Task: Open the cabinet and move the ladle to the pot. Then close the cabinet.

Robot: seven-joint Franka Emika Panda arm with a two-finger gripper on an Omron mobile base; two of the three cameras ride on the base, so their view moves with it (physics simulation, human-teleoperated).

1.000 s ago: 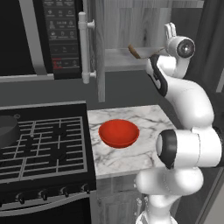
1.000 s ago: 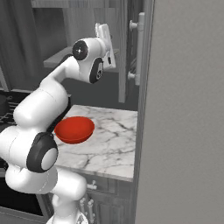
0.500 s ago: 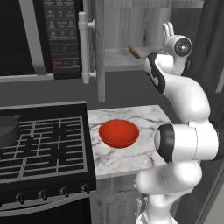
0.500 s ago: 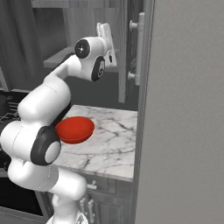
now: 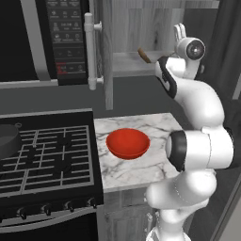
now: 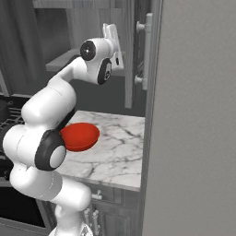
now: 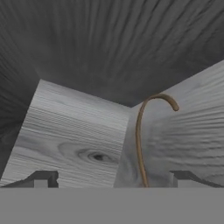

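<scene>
Hand view, item one: ladle (image 7: 139, 140), slim brown handle with a hooked end, lying on the grey shelf inside the cabinet (image 7: 109, 52); its near end runs down between the two dark fingertips (image 7: 43, 178) and out of sight at the bottom edge. Gripper (image 7: 113, 180): jaws spread wide, nothing held, one tip on each side of the handle and not touching it.

Left base view, item two: cabinet door (image 5: 107, 52) swung out, bar handle (image 5: 90, 49) facing the microwave (image 5: 44, 40); ladle tip (image 5: 144, 55) shows at the shelf edge, just beside the arm's wrist. Red bowl (image 5: 128, 143) on the marble counter (image 5: 141, 169) below. Pot (image 5: 8, 141) at the far left on the stove (image 5: 47, 160), well apart from the cabinet.

Step in hand, judged: grasping the ladle. Advice: advance straight along the handle so it stays centred between the tips, keep the fingers clear of the shelf board, close across the thin shaft rather than along it, then lift a little before backing out, so the hooked end does not catch the door or frame.
</scene>
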